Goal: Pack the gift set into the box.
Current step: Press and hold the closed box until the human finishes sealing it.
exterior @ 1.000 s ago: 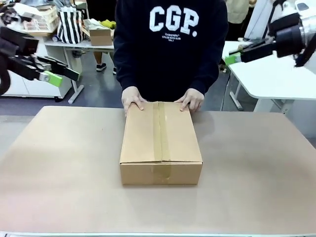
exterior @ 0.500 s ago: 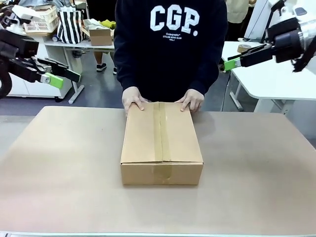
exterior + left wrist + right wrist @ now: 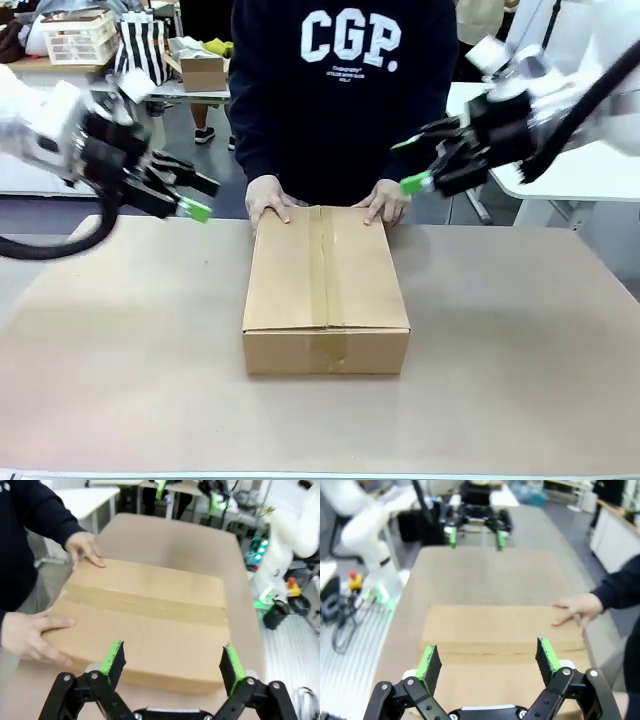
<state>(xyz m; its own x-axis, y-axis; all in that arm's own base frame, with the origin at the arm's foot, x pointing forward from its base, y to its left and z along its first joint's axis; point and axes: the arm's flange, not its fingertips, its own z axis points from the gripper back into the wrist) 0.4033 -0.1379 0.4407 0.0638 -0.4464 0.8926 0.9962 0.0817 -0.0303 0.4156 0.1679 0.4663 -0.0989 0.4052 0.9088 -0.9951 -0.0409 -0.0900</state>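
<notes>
At the left, the white left arm (image 3: 45,135) hovers over the brown counter (image 3: 120,350). Its jaws are spread wide, with nothing between the green pads (image 3: 197,210), near the far left corner of the large plain brown corrugated cardboard box (image 3: 326,285). Next, the person's hand (image 3: 268,204) lies flat on that far edge. The box lies in the middle of the counter, its top flaps shut under a strip of brown tape (image 3: 324,265) along the seam. The person's other hand (image 3: 386,202) rests at the far right corner. Just beside it, the white right arm (image 3: 540,115) holds its jaws wide and empty too.

I think the carton is stiff at its edges and corners, but the top may give in the middle, and its plain skin looks slippery. Its weight I cannot judge while it is closed. It seems too broad for one pair of jaws, so I would press on two opposite side walls, one arm each, or pinch a flap edge once the tape is off.
</notes>
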